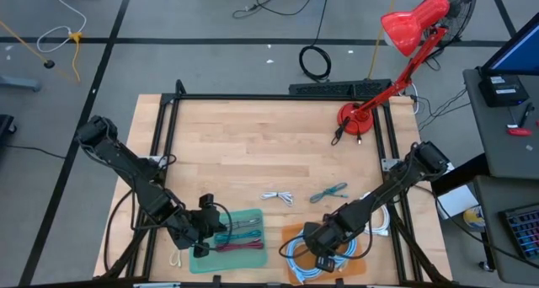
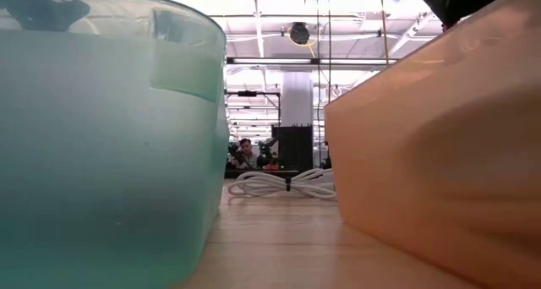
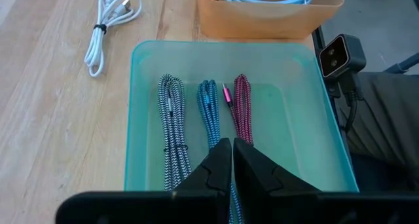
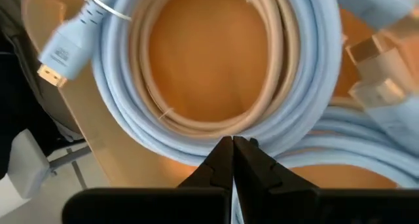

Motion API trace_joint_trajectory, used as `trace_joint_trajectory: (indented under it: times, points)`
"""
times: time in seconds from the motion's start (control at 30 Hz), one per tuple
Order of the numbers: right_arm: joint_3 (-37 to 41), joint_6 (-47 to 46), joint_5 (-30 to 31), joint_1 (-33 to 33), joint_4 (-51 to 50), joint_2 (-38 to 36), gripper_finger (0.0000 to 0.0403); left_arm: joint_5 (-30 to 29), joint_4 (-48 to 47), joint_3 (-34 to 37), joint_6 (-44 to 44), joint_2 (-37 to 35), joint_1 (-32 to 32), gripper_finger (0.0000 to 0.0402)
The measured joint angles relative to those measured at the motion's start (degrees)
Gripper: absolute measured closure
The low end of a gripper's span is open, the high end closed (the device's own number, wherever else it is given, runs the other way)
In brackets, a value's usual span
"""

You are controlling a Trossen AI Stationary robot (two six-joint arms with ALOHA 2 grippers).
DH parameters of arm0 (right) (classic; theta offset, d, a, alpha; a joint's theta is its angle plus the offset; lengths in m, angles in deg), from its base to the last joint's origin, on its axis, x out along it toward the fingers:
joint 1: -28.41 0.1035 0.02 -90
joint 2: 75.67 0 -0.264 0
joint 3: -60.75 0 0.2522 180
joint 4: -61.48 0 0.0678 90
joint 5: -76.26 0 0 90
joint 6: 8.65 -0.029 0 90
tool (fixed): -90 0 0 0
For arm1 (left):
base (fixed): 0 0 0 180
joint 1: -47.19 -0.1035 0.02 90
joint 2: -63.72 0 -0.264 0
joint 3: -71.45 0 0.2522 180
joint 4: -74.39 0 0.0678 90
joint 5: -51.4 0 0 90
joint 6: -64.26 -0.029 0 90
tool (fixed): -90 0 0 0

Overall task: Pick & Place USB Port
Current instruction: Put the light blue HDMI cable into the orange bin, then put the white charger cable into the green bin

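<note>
A teal tray (image 1: 240,246) holds three braided cables, black-and-white (image 3: 171,129), blue (image 3: 209,112) and pink (image 3: 243,109), lying side by side on its floor. An orange tray (image 1: 290,236) holds coiled light-blue cables (image 4: 196,135) and a beige one (image 4: 275,67). My left gripper (image 3: 232,143) is shut and hovers above the teal tray's left part, over the blue cable. My right gripper (image 4: 234,140) is shut and points down into the orange tray at the coil. On the wood between and beyond the trays lie a white bundled cable (image 1: 276,196) and a grey-teal one (image 1: 328,192). My right gripper comes from above with its shut fingertips (image 4: 222,152) at the outer turns of the light-blue coil (image 4: 196,145), which lies flat on the orange tray's floor. I cannot tell whether they touch it.
A red desk lamp (image 1: 396,61) stands at the table's far right corner. More white cable (image 1: 381,219) lies by the right frame rail, and a cream cable (image 1: 177,258) by the teal tray's near left corner. A black frame borders the table. A person (image 2: 245,154) sits far behind.
</note>
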Motion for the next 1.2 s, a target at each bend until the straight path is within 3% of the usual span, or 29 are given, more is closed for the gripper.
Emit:
trace_joint_trajectory:
  times: [0.27,0.53,0.73,0.9,1.07,1.2]
  points:
    - [-1.65,3.19,4.60,-0.22,1.09,-2.20,0.0403,0.00,-0.07,0.00,0.01,0.00,0.01,0.0383]
    - [-4.67,15.77,20.88,-1.80,6.33,-6.54,0.0403,0.00,-0.04,0.00,-0.06,0.00,-0.02,0.0383]
    - [-4.81,27.41,27.17,-3.27,11.63,-9.24,0.0403,-0.29,-0.10,0.00,-0.53,0.00,-0.02,0.0383]
    - [-4.06,36.89,41.08,-4.51,11.12,-9.64,0.0403,-5.63,0.11,0.00,-1.94,-0.04,-0.73,0.0383]
    - [-0.70,39.73,55.73,-6.67,11.60,-9.58,0.0403,-9.66,-0.35,0.00,-1.50,-0.07,-3.39,0.0383]
    - [2.83,39.79,61.38,-10.17,13.21,-9.53,0.0403,-13.14,-6.84,0.00,5.64,-0.71,-6.21,0.0383]
